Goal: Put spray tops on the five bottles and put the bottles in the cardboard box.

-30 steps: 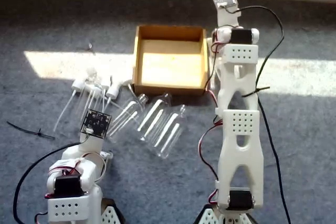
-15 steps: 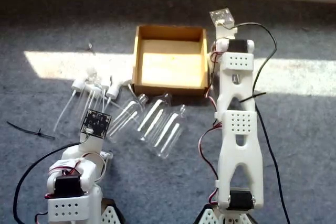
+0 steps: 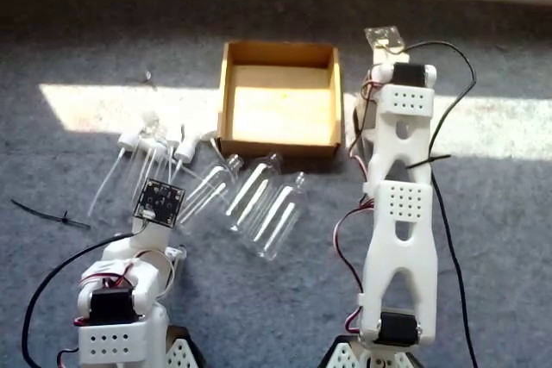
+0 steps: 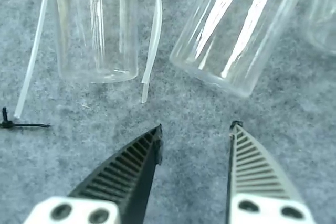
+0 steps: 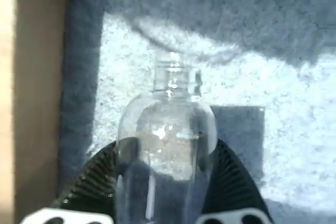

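Note:
In the right wrist view my right gripper (image 5: 163,169) is shut on a clear bottle (image 5: 167,129). Its threaded neck (image 5: 176,74) is bare and points away over sunlit carpet, just beside the cardboard box wall (image 5: 31,77). The high view has the cardboard box (image 3: 226,109) at the back centre, with the right arm (image 3: 398,204) stretched along its right side. Several clear bottles (image 3: 259,200) lie in front of the box. White spray tops (image 3: 142,138) with dip tubes lie to their left. My left gripper (image 4: 195,128) stands open just short of two bottle bases (image 4: 97,30) (image 4: 247,30).
A thin white dip tube (image 4: 155,30) lies between the two bottles by the left gripper. A black cable tie (image 3: 52,215) lies on the grey carpet at the far left. Black cables trail beside the right arm (image 3: 448,213).
The right arm has drawn back from the far edge and come down beside the box's corner. The left arm has stayed still.

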Controlling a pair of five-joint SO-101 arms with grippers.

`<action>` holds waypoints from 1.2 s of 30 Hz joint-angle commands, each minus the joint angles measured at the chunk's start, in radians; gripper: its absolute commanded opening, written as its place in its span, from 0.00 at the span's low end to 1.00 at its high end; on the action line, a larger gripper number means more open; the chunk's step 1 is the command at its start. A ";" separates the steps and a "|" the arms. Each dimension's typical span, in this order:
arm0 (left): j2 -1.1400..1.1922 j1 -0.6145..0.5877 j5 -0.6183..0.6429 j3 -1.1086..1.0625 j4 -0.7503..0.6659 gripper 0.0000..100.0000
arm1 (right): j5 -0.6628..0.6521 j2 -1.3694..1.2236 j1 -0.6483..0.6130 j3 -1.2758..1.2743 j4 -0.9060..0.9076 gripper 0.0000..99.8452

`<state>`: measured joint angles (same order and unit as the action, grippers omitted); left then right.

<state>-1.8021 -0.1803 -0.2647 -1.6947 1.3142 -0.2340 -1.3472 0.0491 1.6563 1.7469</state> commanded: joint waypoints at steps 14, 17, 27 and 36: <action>0.013 -0.228 -0.356 0.074 -0.138 0.20 | -0.006 1.033 -0.044 -0.964 0.018 0.00; 0.018 -0.234 -0.370 0.174 -0.095 0.20 | -0.012 1.305 -0.087 -1.168 0.013 0.00; 0.654 -0.228 -0.362 0.892 0.084 0.20 | -0.014 2.035 -0.124 -2.063 -0.417 0.00; 1.451 -0.002 -0.195 1.644 0.227 0.20 | -0.008 2.285 -0.237 -2.575 -0.684 0.00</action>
<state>-0.5823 -0.2831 -0.5194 -0.3046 1.5213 -0.2386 0.8869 -0.1703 -0.8692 1.1193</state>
